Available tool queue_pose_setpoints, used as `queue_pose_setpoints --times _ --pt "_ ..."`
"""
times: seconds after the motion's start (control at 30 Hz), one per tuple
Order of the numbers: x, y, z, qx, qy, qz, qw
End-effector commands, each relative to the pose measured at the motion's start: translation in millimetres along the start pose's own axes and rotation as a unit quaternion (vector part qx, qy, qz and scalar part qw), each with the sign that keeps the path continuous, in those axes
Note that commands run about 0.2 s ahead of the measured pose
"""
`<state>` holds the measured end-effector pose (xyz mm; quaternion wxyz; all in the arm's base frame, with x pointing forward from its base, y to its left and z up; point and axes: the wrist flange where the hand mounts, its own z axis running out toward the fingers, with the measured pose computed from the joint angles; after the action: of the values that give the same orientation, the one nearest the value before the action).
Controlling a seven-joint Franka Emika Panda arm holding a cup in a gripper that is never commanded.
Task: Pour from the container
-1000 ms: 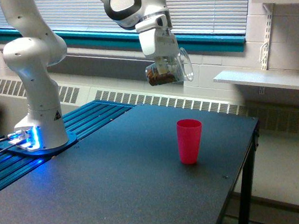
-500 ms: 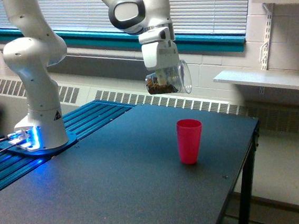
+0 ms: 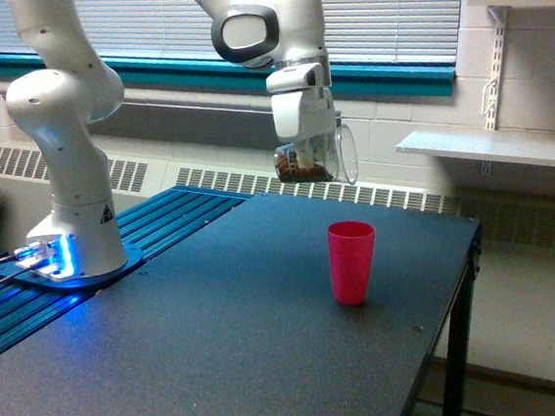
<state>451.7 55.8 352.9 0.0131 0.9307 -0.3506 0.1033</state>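
The big white robot arm (image 3: 63,120) reaches over the wide black table (image 3: 222,351), and its gripper (image 3: 308,146) hangs high up, gripping the small clear see-through plastic cup (image 3: 314,158) so the cup cannot drop. The clear cup is up in the air, lying on its side, with its long way going across and its open mouth facing the exterior view's right. The red plastic cup (image 3: 353,262) stands straight up on the table, well below the clear cup and a bit to the exterior view's right, so the mouth faces the red cup's side. Some brown bits sit low inside the clear cup (I cannot tell what they are). I think the cup has to tip more before they fall.
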Motion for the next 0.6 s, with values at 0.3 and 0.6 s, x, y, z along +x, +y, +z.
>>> queue_pose_setpoints --times 0.3,0.6 --pt "-5 -9 10.7 -0.008 -0.02 -0.01 0.9997" --pt "-8 -13 21.2 -0.012 -0.033 -0.009 0.9993"
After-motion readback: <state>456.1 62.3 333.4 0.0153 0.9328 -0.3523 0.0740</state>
